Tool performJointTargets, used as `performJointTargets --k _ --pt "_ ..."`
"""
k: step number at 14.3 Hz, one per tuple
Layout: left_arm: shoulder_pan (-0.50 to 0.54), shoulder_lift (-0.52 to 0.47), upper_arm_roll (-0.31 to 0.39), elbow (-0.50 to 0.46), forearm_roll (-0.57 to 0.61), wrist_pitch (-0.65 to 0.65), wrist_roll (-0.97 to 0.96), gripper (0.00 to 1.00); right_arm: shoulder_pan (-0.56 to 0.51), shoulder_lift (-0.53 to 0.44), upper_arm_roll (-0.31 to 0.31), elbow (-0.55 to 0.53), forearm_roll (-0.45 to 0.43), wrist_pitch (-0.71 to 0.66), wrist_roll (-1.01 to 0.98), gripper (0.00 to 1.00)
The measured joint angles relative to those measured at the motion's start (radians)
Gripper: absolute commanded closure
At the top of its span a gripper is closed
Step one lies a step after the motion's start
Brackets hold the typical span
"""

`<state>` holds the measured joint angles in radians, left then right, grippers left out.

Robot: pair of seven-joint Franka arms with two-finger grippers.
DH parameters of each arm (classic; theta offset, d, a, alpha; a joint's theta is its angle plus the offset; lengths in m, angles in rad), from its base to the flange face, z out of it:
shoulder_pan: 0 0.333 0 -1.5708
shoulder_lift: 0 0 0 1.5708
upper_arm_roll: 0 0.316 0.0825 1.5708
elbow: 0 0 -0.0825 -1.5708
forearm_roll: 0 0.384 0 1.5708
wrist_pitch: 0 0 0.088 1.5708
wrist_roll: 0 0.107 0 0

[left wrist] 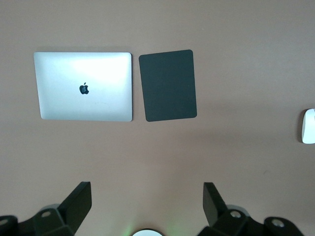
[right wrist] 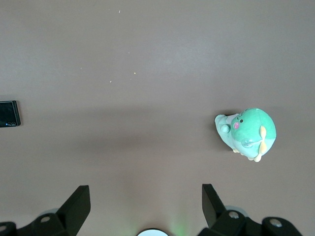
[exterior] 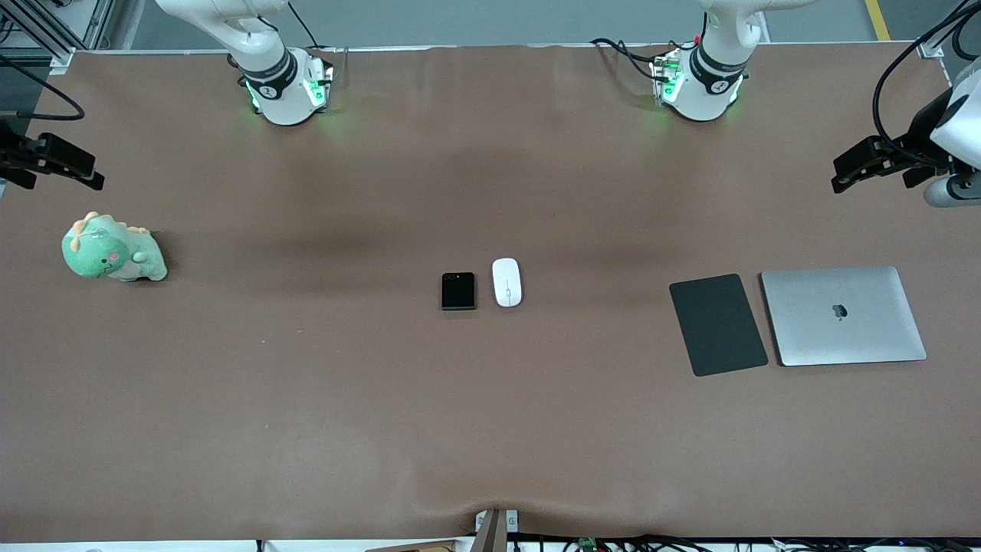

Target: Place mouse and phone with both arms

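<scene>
The black phone [exterior: 458,290] and the white mouse [exterior: 506,282] lie side by side mid-table, the mouse toward the left arm's end. My left gripper [exterior: 847,172] hangs open and empty, high over the left arm's end of the table. Its wrist view shows the spread fingers of the left gripper [left wrist: 146,189] over bare cloth, with the mouse [left wrist: 308,126] at the picture's edge. My right gripper [exterior: 90,172] hangs open and empty over the right arm's end. In its wrist view the right gripper [right wrist: 145,191] is over bare cloth, and the phone [right wrist: 9,113] is cut by the edge.
A dark grey pad [exterior: 718,324] and a closed silver laptop [exterior: 843,315] lie side by side toward the left arm's end, both also in the left wrist view: laptop, pad. A green plush dinosaur [exterior: 113,249] sits at the right arm's end.
</scene>
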<state>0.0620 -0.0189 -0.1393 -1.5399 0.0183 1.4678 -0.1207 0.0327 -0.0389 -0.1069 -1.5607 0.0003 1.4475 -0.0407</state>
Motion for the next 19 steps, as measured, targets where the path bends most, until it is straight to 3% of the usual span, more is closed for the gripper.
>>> performJointTargets --k 8,15,19 --pt "-0.007 0.008 -0.008 -0.001 0.0 -0.003 0.0 0.0 -0.001 0.0 -0.001 -0.003 0.0 0.0 -0.001 0.0" --pt "-0.039 0.134 -0.027 0.03 0.0 0.016 -0.003 0.0 -0.001 0.0 -0.002 -0.004 0.0 0.0 -0.001 0.0" --pt "-0.119 0.229 -0.034 0.03 0.0 0.132 -0.059 0.0 -0.001 0.0 -0.002 -0.005 0.0 0.0 -0.001 0.0"
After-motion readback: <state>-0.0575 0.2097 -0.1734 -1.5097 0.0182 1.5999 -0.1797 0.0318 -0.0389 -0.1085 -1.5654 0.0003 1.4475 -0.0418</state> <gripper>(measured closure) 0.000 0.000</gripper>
